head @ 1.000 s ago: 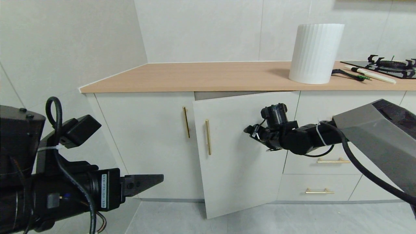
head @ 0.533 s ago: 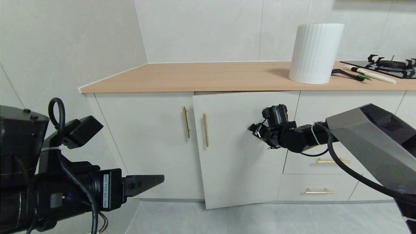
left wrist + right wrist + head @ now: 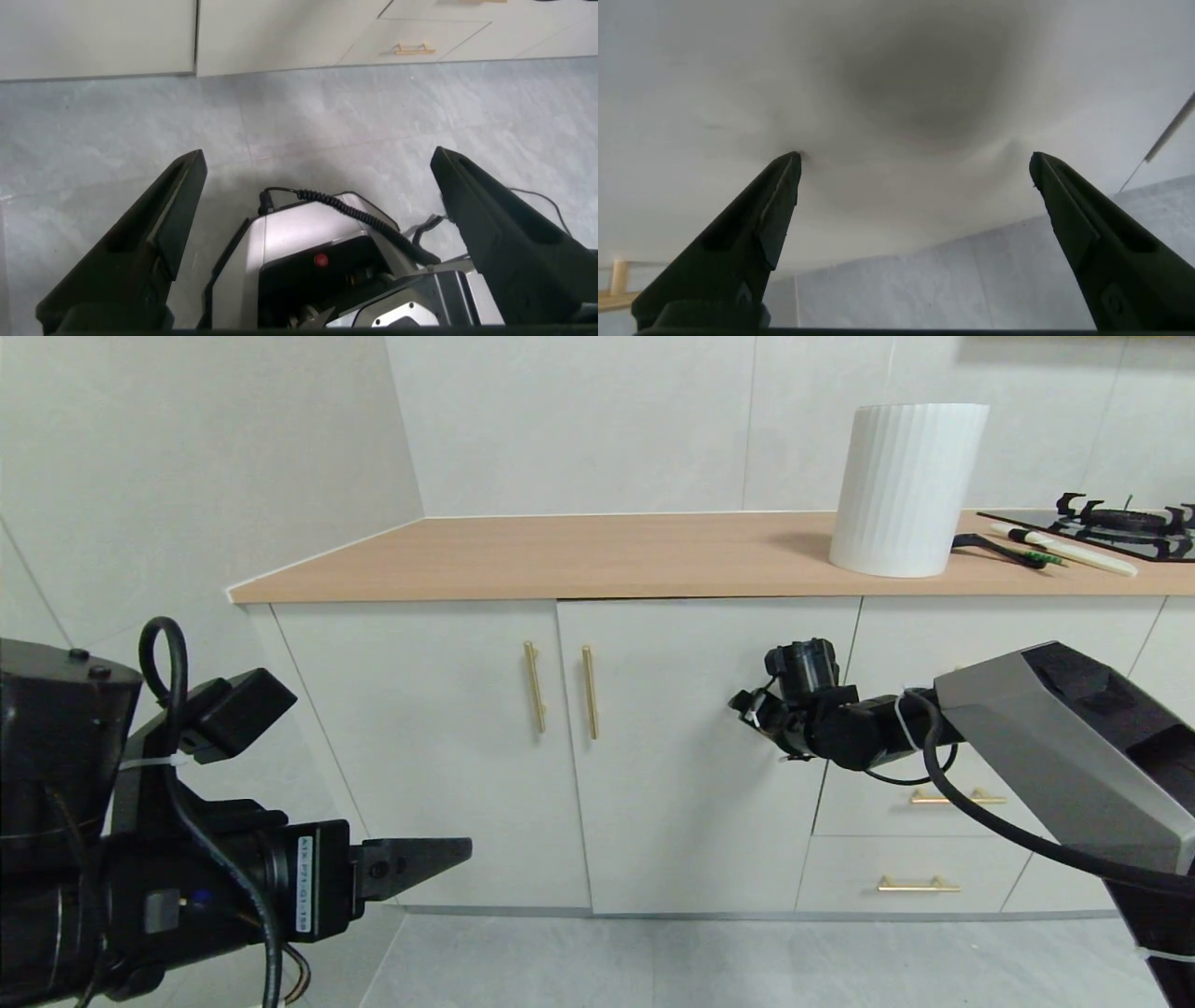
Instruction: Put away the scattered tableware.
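The right hand [image 3: 742, 705], fingers apart, was set against the closed cabinet door [image 3: 691, 784]; the left hand [image 3: 448, 855], likewise spread, was held low. Utensils [image 3: 1064, 551] were seen on the surface [image 3: 560, 555] beside the white canister [image 3: 906, 490]. A straight withdrawal was judged best, so the door was not dragged open.
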{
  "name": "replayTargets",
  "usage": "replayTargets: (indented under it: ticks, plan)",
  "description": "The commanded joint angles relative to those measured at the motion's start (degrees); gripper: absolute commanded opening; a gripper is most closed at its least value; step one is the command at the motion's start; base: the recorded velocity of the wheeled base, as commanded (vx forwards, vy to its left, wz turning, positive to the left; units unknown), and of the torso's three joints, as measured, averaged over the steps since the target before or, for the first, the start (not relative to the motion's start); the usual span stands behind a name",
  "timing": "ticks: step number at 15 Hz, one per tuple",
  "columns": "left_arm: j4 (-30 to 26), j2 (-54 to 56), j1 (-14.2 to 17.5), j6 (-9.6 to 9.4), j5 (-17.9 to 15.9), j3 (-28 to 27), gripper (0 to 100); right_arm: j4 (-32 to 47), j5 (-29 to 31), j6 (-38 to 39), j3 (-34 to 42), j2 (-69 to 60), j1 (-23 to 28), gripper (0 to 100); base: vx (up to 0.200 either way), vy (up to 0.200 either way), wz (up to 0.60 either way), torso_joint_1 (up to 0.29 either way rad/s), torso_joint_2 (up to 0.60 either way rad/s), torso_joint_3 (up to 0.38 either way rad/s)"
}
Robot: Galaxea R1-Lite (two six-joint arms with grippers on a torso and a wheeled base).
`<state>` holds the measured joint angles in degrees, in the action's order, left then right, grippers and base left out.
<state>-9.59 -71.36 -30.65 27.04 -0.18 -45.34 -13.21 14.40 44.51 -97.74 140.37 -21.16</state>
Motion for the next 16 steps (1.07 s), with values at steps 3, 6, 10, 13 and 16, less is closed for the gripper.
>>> replayTargets:
  ticks: [3,6,10,13,16]
  plan:
    - [0.01,-0.09,-0.03,0.03,0.01,-0.01,100,-0.06,0.1,-0.04,-0.43,0.69,0.33,100,0.0,0.0,0.0,0.0,0.0,0.0]
    - [0.01,0.0,0.06,0.03,0.09,-0.01,100,-0.06,0.28,-0.04,-0.69,1.04,0.95,100,0.0,0.0,0.0,0.0,0.0,0.0]
    - [0.01,0.0,-0.03,0.03,0.09,-0.01,100,0.12,0.19,-0.04,0.27,-0.54,0.77,100,0.0,0.0,0.0,0.0,0.0,0.0]
    - [0.01,0.08,-0.03,0.03,0.09,-0.01,100,1.17,-1.57,-0.3,6.43,-7.22,-0.72,100,0.0,0.0,0.0,0.0,0.0,0.0]
    - [0.1,0.96,0.41,0.12,0.27,-0.19,100,0.82,-6.57,-5.22,18.82,-19.61,-3.18,100,0.0,0.0,0.0,0.0,0.0,0.0]
